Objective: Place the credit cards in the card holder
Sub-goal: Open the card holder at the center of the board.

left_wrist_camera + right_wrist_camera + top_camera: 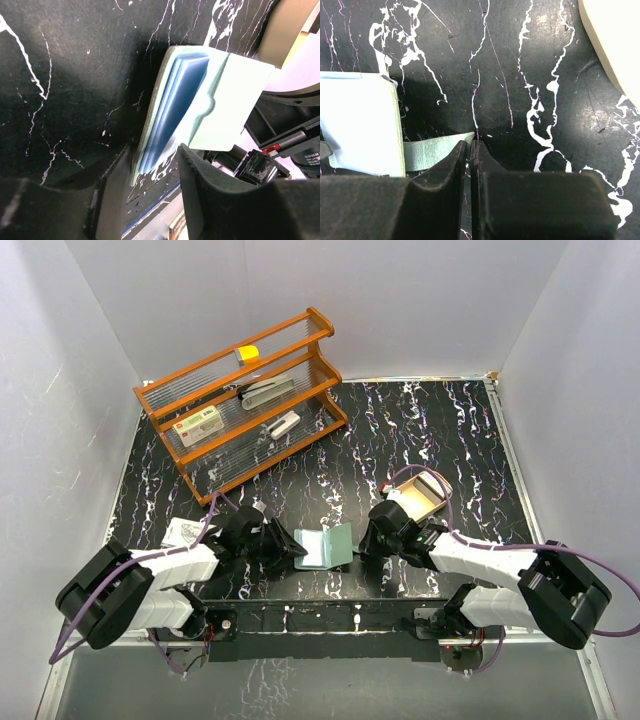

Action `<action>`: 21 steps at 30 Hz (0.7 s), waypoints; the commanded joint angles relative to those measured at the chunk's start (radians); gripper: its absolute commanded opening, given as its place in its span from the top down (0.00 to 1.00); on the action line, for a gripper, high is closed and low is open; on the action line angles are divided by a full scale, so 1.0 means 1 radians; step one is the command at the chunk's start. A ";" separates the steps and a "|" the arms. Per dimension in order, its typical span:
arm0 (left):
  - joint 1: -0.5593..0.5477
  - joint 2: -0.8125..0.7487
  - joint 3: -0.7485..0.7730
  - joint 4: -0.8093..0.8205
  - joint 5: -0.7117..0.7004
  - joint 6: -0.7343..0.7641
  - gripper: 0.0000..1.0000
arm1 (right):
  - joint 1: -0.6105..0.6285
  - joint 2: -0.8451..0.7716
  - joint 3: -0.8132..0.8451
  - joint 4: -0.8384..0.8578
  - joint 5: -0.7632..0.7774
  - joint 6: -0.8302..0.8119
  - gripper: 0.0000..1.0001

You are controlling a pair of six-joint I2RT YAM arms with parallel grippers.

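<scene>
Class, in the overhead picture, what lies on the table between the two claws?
The open card holder, flat on the table between the left claw and the right claw; the top external view shows it.

My left arm [175, 562] and right arm [480, 552], white shells between bulky black joint housings, purple cables [608, 573] looping off both, left gripper [288, 545] and right gripper [368, 538] all black, matte blocky fingers [530, 200], one small red fitting [270, 148].
</scene>
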 commanded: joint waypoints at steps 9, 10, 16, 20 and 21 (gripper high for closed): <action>-0.017 -0.079 0.031 -0.022 0.009 -0.001 1.00 | -0.006 -0.007 0.030 -0.012 0.005 -0.026 0.94; -0.019 -0.099 0.037 -0.054 0.003 0.007 1.00 | -0.005 -0.010 0.064 -0.061 0.005 -0.031 0.89; -0.020 -0.189 0.064 -0.238 -0.024 0.092 1.00 | -0.005 -0.088 0.213 -0.168 -0.035 -0.129 0.64; -0.020 -0.193 0.130 -0.381 -0.036 0.165 1.00 | -0.006 -0.015 0.402 -0.299 -0.075 -0.180 0.59; -0.020 -0.194 0.143 -0.404 -0.037 0.177 1.00 | -0.005 -0.002 0.429 -0.305 -0.110 -0.184 0.57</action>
